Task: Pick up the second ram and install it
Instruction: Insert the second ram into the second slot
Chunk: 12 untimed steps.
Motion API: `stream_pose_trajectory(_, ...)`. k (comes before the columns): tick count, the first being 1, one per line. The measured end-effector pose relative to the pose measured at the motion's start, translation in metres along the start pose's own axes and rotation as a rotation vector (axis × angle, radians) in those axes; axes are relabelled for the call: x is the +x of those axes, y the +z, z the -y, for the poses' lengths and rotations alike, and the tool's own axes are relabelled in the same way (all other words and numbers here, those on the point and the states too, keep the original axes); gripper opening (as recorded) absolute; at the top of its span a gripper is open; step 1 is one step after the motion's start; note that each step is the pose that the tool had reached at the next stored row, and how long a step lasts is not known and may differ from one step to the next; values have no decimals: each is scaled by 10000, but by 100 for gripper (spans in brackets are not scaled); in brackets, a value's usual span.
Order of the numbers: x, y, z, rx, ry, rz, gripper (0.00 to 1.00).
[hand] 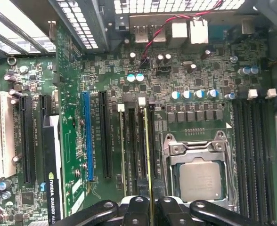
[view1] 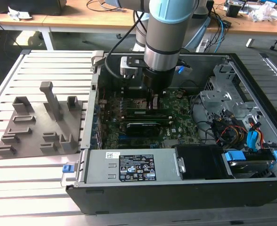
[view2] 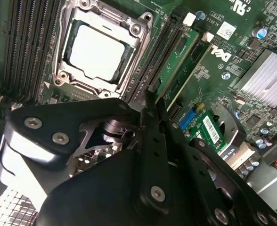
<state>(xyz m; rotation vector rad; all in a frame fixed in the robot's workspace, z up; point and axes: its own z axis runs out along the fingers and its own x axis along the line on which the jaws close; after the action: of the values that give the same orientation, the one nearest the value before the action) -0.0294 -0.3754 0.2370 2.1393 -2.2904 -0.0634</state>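
Gripper: the gripper [hand: 150, 203] sits low in the middle of the first wrist view, its fingers closed to a narrow gap on the top edge of the second ram [hand: 148, 150], a thin stick seen edge-on.
Ram place: the stick stands upright in a slot just beside the processor socket [hand: 199, 176], running up the middle of the frame; in the exterior view it is under the arm, centre of the frame, inside the computer case [view1: 251, 89].
Other stick: a second thin stick [hand: 122, 146] stands in a slot close by, toward the blue slot [hand: 87, 136].
Step in hand: seating looks to be under way; I judge it goes well if the stick stays square to the slot, pressed evenly along its length until both end clips [hand: 142, 100] close.
Risk: a tilt could jam one end or stress the motherboard [hand: 195, 75].
Hidden: the near end of the stick and its clip lie under the fingers; whether the edge is fully down cannot be told.
Second wrist view: the gripper body [view2: 143, 179] covers the lower half of the frame, hiding only part of the held stick.
Tray: the grey tray [view1: 39, 127] lies at the left of the exterior view.
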Motion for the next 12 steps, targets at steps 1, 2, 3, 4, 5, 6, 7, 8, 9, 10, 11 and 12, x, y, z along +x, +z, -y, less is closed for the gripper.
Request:
stream_pose_trajectory(1, 9, 14, 1, 1, 0, 1, 14)
stream_pose_trajectory(2, 14, 30, 0, 0, 3, -1, 14)
stream_pose_trajectory(3, 14, 41, 0, 0, 1, 0, 14)
stream_pose_trajectory(4, 15, 51, -1, 0, 0, -1, 14)
stream_pose_trajectory(5, 15, 66, -5, 0, 1, -1, 14)
stream_pose_trajectory(6, 15, 88, -10, 0, -2, -1, 14)
stream_pose_trajectory(7, 12, 99, -11, 0, 0, -1, 14)
stream_pose_trajectory(8, 10, 107, -11, 0, 0, -1, 14)
stream_pose_trajectory(9, 9, 119, -12, 0, 1, -2, 14)
stream_pose_trajectory(10, 8, 122, -12, -1, 1, -2, 14)
stream_pose_trajectory(11, 6, 131, -14, -1, 1, -1, 14)
stream_pose_trajectory(12, 6, 132, -15, -1, 0, 4, 14)
